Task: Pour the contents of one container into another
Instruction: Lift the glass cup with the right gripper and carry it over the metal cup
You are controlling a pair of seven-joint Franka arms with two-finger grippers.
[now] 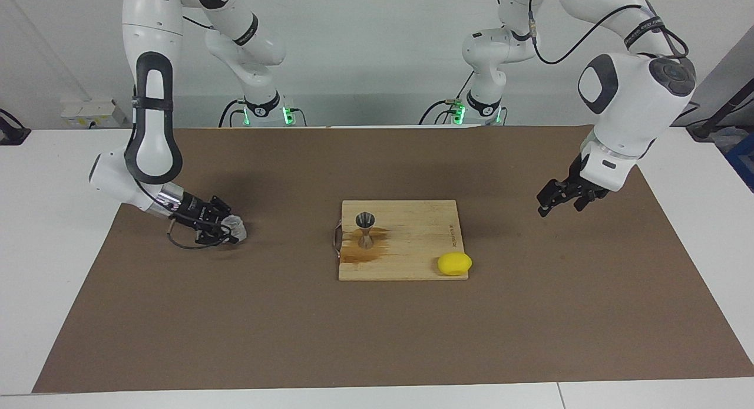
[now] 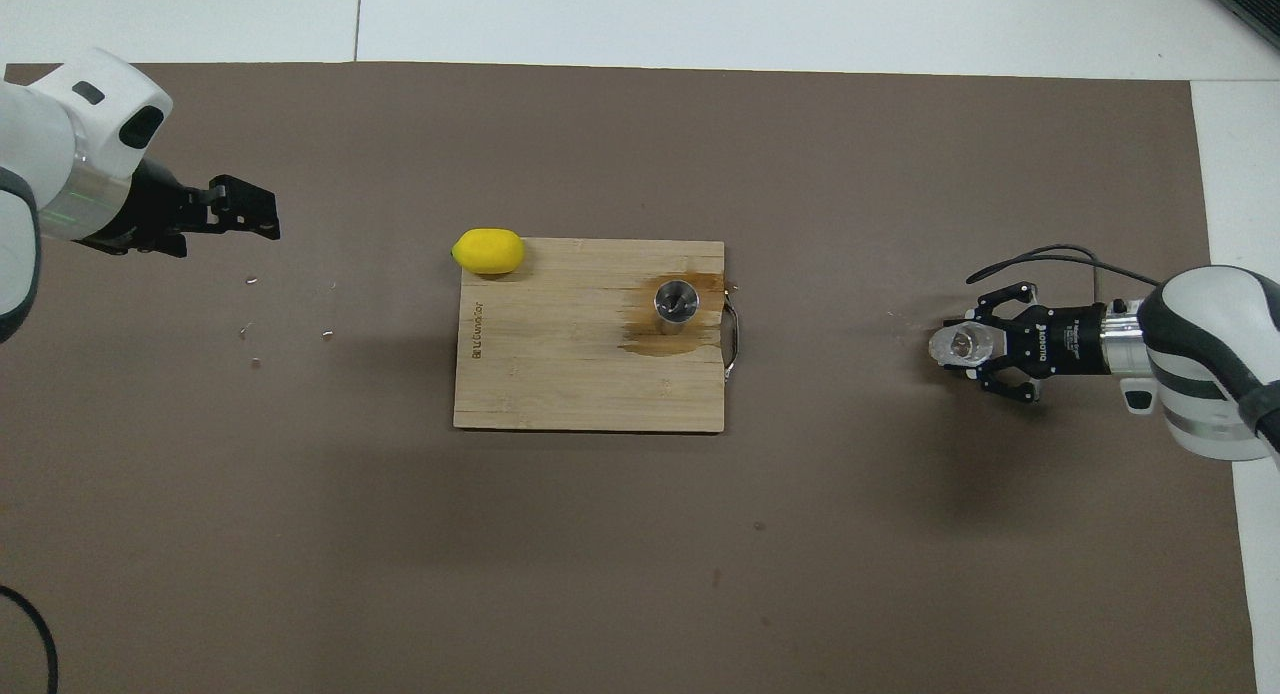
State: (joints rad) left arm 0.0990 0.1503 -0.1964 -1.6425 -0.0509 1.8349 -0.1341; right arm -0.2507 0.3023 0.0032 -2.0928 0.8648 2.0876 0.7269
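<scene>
Gripping the glass (image 1: 235, 226) low on the mat (image 1: 294, 326), right gripper (image 1: 227, 231) clenched, glass half hidden; left gripper (image 1: 556, 198) spread, raised over mat; jigger (image 1: 366, 228) upright on board (image 1: 412, 261).

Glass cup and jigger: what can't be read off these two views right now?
- Glass cup: whether it holds liquid; too small and clear in both views, the right gripper shut on it covers its side.
- Jigger on the board: fill level; facing view shows only its outside, overhead only a glinting bowl.
- Left gripper, over the mat: fingertips edge-on overhead.
</scene>
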